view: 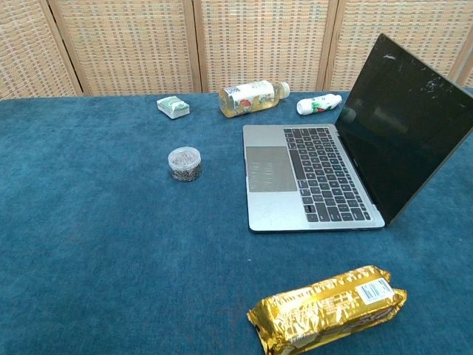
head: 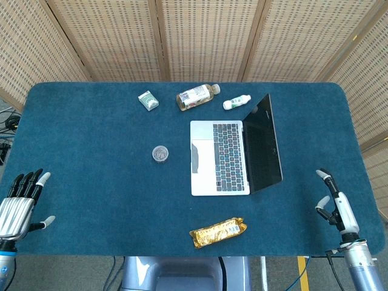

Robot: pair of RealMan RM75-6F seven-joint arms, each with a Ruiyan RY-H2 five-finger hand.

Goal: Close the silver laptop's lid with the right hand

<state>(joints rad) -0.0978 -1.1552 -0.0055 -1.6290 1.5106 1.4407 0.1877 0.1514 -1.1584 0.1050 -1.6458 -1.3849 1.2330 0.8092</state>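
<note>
"What was on the table (head: 91, 151)?"

"In front of me, the open silver laptop (head: 219, 156), a gold snack pack (head: 218, 232), a small round tin (head: 160, 153), two bottles (head: 196, 96) (head: 236, 102) and a green packet (head: 148, 100)."

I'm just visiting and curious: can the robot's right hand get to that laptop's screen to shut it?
Probably yes. The right hand is open at the table's edge, and only bare blue cloth lies between it and the raised lid of the silver laptop.
</note>
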